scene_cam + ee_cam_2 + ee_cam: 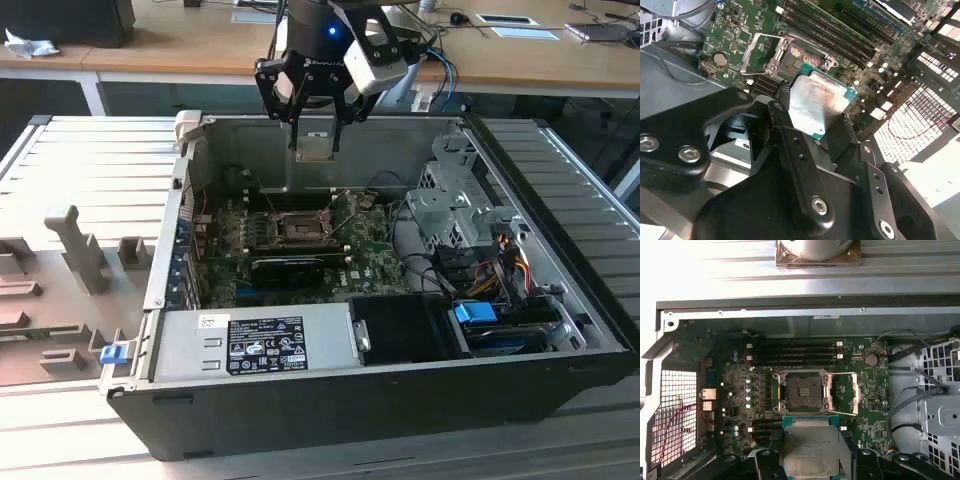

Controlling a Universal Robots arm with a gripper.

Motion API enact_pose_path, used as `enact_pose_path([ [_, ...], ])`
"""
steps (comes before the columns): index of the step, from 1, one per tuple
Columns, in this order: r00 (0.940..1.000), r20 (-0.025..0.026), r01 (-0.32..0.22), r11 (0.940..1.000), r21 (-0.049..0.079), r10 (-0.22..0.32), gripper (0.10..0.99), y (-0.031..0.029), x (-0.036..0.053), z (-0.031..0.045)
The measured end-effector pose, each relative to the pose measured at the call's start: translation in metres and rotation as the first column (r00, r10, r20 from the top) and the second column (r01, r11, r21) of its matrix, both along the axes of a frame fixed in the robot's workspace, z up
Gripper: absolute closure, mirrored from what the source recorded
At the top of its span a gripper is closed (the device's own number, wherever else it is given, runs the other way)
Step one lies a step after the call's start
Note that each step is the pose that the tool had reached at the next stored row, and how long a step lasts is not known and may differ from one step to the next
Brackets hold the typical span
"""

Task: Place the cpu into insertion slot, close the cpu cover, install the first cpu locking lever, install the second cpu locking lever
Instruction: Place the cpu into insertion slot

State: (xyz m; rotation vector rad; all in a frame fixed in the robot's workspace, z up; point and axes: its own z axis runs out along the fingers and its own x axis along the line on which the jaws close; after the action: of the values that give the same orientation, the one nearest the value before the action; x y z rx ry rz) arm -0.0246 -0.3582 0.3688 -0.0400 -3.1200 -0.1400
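My gripper point(316, 128) hangs above the open computer case, shut on the cpu point(316, 144), a flat silver square with a green edge. In both wrist views the cpu point(812, 447) point(817, 102) sits between the black fingers point(782, 107), well clear of the board. Below it on the green motherboard point(740, 370) lies the insertion slot point(802, 391) point(801, 54) point(298, 228), a bare dark square inside a metal rim. The cpu cover point(855, 392) point(754, 55) is swung open beside the slot, a thin silver frame.
The case walls point(170, 250) ring the board. A grey power supply point(255, 342) fills the front, with a drive cage point(455, 205) and coloured cables point(490, 280) at the exterior view's right. A black finned card point(290, 265) lies just before the slot. Memory slots point(795, 352) run alongside it.
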Motion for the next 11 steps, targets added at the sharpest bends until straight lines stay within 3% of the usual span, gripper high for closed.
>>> enact_pose_path([
  [11, 0.9989, 0.0000, 0.046, 0.9989, 0.000, -0.046, 0.553, 0.0000, -0.0006, -0.0002],
])
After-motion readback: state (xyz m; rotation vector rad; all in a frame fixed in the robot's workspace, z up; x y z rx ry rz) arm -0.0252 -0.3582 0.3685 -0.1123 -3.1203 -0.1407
